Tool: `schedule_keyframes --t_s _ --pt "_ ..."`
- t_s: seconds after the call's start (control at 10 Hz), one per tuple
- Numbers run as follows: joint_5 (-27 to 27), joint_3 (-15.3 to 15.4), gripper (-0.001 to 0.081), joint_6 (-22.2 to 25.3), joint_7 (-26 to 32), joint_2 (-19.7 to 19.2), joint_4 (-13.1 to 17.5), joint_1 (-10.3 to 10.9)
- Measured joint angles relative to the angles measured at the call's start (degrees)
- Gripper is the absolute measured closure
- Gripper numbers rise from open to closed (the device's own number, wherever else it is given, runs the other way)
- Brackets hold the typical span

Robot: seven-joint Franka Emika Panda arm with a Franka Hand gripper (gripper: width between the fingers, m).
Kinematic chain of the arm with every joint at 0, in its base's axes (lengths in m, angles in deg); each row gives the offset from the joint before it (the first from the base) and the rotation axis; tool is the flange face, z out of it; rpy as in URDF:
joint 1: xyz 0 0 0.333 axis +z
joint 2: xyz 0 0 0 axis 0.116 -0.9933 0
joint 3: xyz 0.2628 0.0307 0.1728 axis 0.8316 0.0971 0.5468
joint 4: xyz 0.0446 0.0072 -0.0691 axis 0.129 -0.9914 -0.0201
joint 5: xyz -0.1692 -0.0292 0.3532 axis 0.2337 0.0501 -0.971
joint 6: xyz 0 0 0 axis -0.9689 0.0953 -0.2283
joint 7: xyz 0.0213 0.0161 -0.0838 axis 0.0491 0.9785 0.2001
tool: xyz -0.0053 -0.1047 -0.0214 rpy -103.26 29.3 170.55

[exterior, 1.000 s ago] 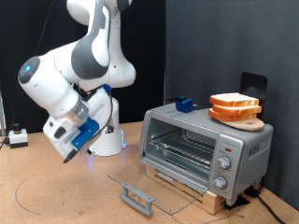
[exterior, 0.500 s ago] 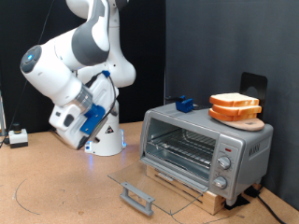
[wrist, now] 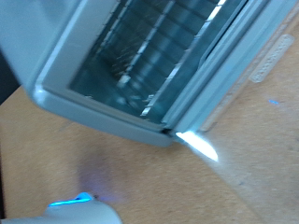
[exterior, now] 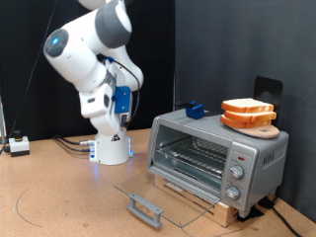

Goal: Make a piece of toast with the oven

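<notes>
The silver toaster oven [exterior: 219,150] stands on a wooden base at the exterior view's right. Its glass door [exterior: 148,190] lies open and flat, with the grey bar handle [exterior: 145,208] at the front, and the wire rack [exterior: 194,155] is bare. Three square bread slices lie stacked on a round wooden board [exterior: 261,129] on the oven's top, the upper slice [exterior: 247,107] over the other two. My gripper [exterior: 105,117] hangs in the air left of the oven, holding nothing that shows. The blurred wrist view shows the open oven [wrist: 159,56] and no fingers.
A small blue object [exterior: 196,110] sits on the oven's top at the back. A black stand [exterior: 267,89] rises behind the bread. The robot's white base [exterior: 109,150] glows blue. A small white box [exterior: 18,145] and cables lie at the exterior view's left.
The arm has swung up and towards the exterior view's right, from lower in the air to level with the oven's top. The oven and the bread have not moved.
</notes>
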Motion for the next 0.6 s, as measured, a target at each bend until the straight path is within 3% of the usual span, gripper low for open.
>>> schedule_keyframes --t_s 0.2,0.6 --pt "0.69 0.67 -0.0004 1.02 -0.78 0.85 -0.06 0.00" --pt "-2.50 2.01 -0.0004 3.70 21.62 5.10 0.12 3.25"
